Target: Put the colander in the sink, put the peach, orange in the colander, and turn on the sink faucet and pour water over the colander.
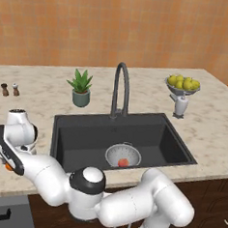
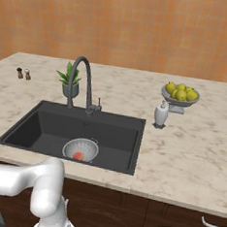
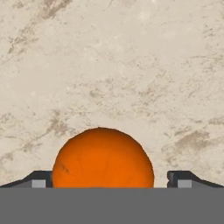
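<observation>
The pincer [image 3: 109, 179] is seen spread wide over the marbled counter [image 3: 131, 65], and the orange [image 3: 103, 157] is framed between its two dark fingertips [image 3: 39, 180], with a sliver of gap visible on the right side only (no squeeze on it). Across at the sink [image 1: 85, 128], the colander [image 1: 123, 155] is set on the dark basin floor below the sink faucet [image 1: 120, 90], and the peach [image 1: 123, 162] is found inside it.

peach [image 1: 123, 162] in colander [image 1: 116, 153], colander in sink [image 1: 75, 132]; orange [image 3: 103, 158] on counter [image 3: 113, 65]
</observation>
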Controlling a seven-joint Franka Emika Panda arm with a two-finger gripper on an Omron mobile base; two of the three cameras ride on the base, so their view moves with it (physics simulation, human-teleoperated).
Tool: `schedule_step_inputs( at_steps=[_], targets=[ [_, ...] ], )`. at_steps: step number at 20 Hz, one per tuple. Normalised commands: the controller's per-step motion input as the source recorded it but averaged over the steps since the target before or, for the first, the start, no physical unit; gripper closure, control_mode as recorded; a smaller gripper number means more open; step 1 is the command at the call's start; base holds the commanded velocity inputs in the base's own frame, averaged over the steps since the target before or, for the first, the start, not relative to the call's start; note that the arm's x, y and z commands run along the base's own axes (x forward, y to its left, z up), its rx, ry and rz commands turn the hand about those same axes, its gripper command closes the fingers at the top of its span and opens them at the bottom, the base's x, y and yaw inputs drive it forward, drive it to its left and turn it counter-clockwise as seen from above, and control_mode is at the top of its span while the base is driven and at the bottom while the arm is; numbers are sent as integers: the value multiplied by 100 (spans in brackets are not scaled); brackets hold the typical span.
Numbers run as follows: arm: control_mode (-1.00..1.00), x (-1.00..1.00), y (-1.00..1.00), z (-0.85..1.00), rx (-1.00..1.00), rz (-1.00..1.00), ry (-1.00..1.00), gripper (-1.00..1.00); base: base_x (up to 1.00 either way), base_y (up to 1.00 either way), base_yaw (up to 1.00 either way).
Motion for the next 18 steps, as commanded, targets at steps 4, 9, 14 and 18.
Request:
schedule_step_inputs(
  at_steps=[4, 9, 14, 18],
  targets=[
    [-100, -2, 1, -28, 0, -2, 0, -100, 0, 0, 0],
    [-100, 2, -1, -19, 0, -1, 0, 100, 0, 0, 0],
    [-100, 0, -32, 8, -1, -2, 0, 100, 0, 0, 0],
    [-100, -8, -72, 17, 0, -1, -3, 100, 0, 0, 0]
  ],
)
